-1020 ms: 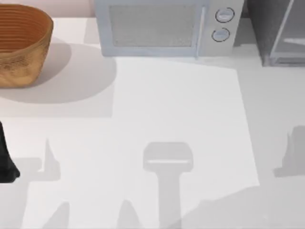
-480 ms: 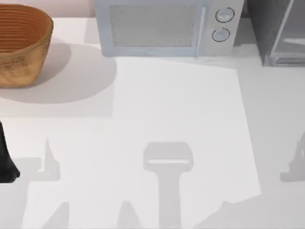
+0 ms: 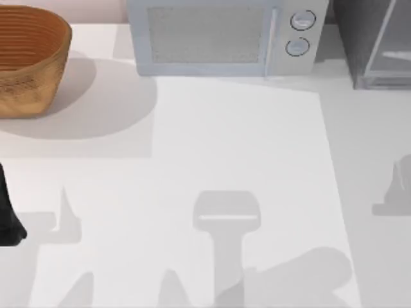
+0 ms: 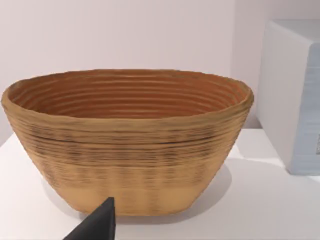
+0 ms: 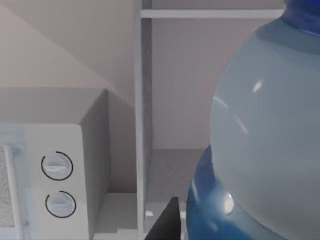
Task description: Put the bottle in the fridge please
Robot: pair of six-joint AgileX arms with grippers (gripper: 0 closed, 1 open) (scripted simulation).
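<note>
Right gripper's grip state impossible to tell, with bottle (image 5: 260, 140) close before it, cap at twelve o'clock, long axis upright. Facing open fridge (image 5: 142, 115). Basket (image 3: 32, 58) at ten o'clock, bare inside.

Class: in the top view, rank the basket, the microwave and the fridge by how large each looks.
1. Microwave, largest as seen.
2. Basket, cut off at the left edge.
3. Fridge, smallest, but only a corner shows, so its real rank is unsure.

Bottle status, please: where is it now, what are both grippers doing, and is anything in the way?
Bottle close at right wrist camera, facing fridge interior. Grip not visible. Left arm parked at table's left edge, facing basket. Microwave beside fridge, not blocking.
</note>
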